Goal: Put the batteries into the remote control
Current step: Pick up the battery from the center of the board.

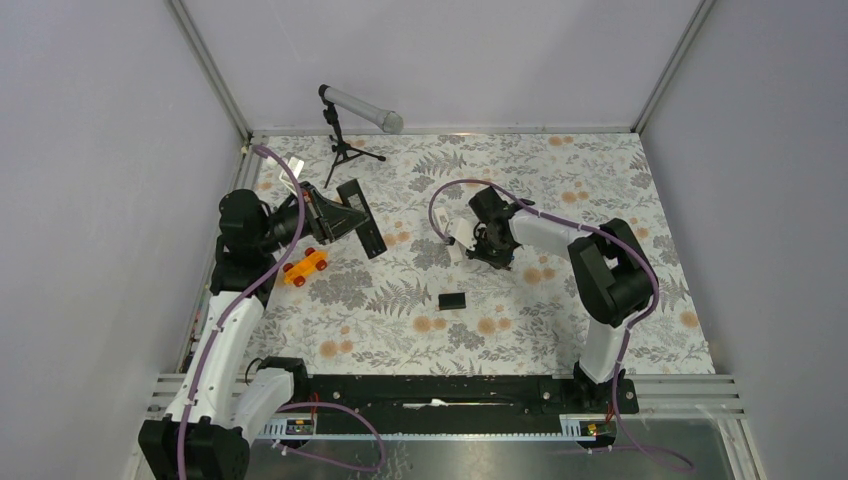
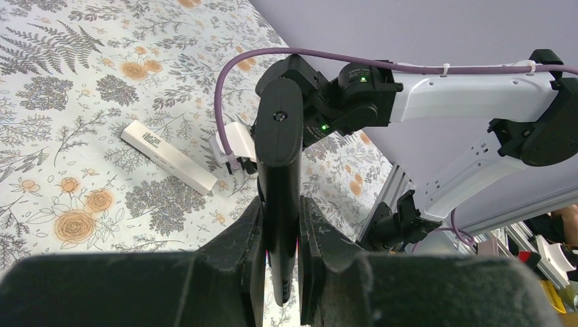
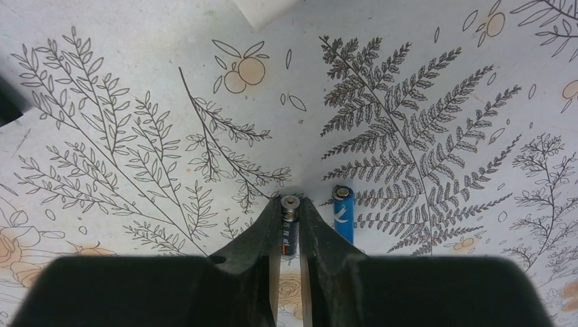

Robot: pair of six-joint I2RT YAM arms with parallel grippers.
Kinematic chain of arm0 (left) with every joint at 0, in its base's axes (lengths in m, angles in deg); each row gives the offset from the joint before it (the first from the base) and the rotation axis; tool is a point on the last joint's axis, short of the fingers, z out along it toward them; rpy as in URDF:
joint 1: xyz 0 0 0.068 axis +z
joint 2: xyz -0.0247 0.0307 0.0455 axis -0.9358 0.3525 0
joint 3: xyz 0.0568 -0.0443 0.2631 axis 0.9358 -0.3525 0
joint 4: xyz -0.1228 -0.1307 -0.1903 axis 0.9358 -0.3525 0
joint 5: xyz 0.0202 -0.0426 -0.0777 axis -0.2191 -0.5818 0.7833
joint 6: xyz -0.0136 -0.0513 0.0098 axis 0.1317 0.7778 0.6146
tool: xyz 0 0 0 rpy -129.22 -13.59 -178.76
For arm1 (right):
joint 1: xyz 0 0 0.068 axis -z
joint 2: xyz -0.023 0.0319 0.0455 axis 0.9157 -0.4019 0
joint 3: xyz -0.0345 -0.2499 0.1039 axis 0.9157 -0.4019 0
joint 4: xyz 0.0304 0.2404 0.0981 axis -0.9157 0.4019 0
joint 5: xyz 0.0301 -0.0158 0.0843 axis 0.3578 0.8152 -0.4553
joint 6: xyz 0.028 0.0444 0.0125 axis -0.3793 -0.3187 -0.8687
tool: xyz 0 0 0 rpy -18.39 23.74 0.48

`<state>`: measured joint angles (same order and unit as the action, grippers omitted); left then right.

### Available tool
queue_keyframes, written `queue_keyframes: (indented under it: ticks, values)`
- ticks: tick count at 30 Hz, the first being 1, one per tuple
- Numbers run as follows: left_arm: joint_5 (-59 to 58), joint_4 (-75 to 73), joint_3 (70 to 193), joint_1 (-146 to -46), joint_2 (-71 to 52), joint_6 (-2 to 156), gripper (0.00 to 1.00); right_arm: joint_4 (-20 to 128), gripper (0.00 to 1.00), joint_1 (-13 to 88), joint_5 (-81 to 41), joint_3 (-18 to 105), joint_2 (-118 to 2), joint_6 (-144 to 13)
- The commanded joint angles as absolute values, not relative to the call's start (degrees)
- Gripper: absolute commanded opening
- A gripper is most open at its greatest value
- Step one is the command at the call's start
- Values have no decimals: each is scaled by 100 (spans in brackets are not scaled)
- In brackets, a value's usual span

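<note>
Right gripper [image 3: 290,206]: fingers are pressing together on a dark battery [image 3: 290,230], pinching it by its long sides.
Dark battery: it is lying on the flowered cloth [image 3: 136,136], with its metal end pointing to 12 o'clock in the wrist view. It does not appear to be lifted yet.
Blue battery [image 3: 343,216]: it is lying parallel, just beside the pinched one at its 3 o'clock, near the finger but apart from it.
Left gripper [image 2: 281,211]: it is clamping the black remote control [image 2: 278,136] around its middle and holding it raised, at 9 o'clock of the right gripper in the overhead view.
Other things: a white box [image 2: 170,158] is lying at 10 o'clock of the right gripper. A small black piece [image 1: 452,300], probably the battery cover, is lying at its 7 o'clock.
Step in hand: picking up the first battery, judging by the grip.
Doing it well: lifting straight up should avoid rolling the blue battery. Noting which end is the metal nub matters for matching the remote's contacts. Whether the compartment is facing the right arm cannot be told.
</note>
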<state>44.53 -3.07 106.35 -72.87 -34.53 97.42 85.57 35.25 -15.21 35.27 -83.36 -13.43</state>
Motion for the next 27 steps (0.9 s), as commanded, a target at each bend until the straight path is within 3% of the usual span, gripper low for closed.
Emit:
queue_keyframes:
  ticks: [1, 7, 20, 27]
  values:
    - [4528, 73, 10745, -7227, -3526, 9757, 0, 8376, 14, 3554, -1594, 3365, -8245, -1373]
    - [4283, 45, 10657, -7209, -3579, 9794, 0, 8059, 8, 3554, -1925, 3320, -7909, -1704]
    - [3476, 1512, 9265, -7449, -3647, 11578, 0, 6724, 11, 3430, -2845, 2973, -6107, -4491]
    - [2799, 2425, 8740, -8332, -3426, 12502, 0, 4960, 11, 2206, -3099, 2206, -4757, -6100]
